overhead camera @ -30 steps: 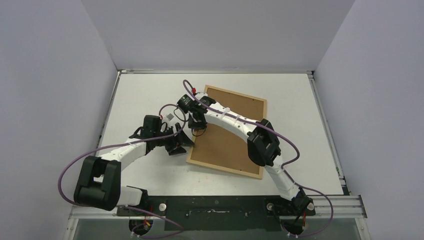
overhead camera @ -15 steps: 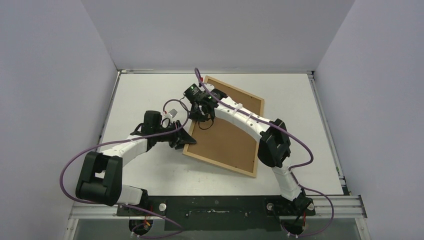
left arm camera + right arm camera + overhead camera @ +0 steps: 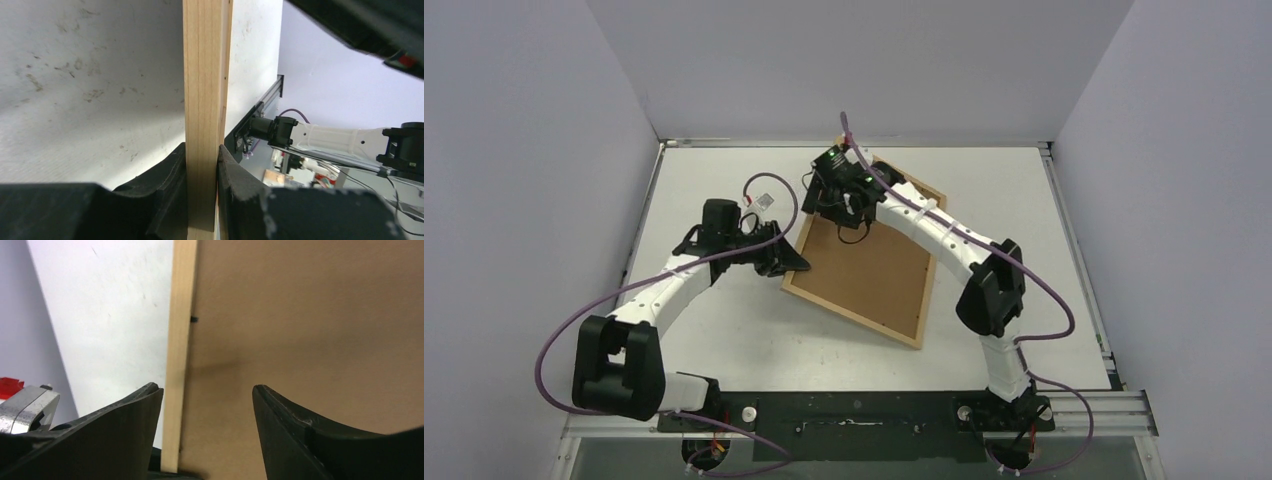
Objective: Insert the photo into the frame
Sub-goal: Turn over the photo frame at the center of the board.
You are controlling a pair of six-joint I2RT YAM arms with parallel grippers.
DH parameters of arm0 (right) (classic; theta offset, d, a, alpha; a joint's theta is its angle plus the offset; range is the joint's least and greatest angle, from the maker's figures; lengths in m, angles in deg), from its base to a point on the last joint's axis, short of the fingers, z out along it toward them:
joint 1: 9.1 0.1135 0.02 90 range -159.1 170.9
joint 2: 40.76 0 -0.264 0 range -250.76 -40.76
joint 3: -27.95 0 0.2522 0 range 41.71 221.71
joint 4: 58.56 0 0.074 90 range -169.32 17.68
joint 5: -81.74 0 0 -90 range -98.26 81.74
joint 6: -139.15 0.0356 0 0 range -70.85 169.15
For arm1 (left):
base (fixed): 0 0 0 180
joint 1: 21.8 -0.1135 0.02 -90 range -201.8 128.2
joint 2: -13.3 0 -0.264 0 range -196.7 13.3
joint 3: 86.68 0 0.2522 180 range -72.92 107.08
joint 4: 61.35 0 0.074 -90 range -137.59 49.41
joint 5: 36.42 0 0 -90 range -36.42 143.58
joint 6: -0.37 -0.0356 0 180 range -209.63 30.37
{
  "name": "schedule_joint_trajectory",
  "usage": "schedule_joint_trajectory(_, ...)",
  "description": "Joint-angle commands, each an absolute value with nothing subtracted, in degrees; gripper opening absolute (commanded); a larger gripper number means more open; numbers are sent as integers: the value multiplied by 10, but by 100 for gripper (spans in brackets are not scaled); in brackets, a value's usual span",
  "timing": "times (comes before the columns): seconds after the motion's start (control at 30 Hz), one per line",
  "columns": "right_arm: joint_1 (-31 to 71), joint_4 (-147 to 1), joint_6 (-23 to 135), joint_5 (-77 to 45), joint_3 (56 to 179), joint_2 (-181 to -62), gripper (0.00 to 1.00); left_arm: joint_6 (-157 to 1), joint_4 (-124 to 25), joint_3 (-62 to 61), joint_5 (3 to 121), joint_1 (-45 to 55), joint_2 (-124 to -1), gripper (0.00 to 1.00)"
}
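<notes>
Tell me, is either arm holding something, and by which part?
The left gripper clamps its jaws on the frame at its thin wooden left edge. The right gripper, jaws open over the frame's back, holds nothing.

Three views: one high and fixed, two riding the wrists, all meeting on one side of the frame (image 3: 874, 275)

The top external camera sits above and behind the arm bases, looking down and forward, far enough back to take in the whole counter (image 3: 724, 335) and both arms; the left wrist camera looks out along the left pincer (image 3: 202, 155), very near, sighting down the frame's wooden edge with counter to its left; the right wrist camera looks past the right pincer (image 3: 207, 395), equally close, onto the frame's brown back and wooden strip; both wrist views share the frame's left side, which the top view shows only partly.
</notes>
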State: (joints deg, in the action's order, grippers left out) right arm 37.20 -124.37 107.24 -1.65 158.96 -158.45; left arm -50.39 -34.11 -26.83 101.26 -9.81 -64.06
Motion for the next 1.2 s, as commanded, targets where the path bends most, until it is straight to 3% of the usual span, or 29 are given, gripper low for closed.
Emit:
schedule_joint_trajectory(0.0, 324, -1245, 1067, 3, 1603, -1470, 68, -600, -186, -143, 958, -120, -609, 0)
schedule_joint_trajectory(0.2, 282, -1260, 1056, 19, 1556, -1381, 70, -722, 36, 59, 816, -128, -638, 0)
schedule_joint_trajectory(0.53, 242, -1266, 1059, 3, 1445, -1281, 70, -810, 95, 260, 644, -87, -657, 0)
schedule_joint_trajectory(0.8, 158, -1260, 1033, -104, 1381, -1227, 71, -868, 83, 306, 443, 58, -660, 0)
schedule_joint_trajectory(1.17, 7, -1180, 1043, -257, 1272, -1127, 88, -931, -42, 241, 183, 359, -702, 0)
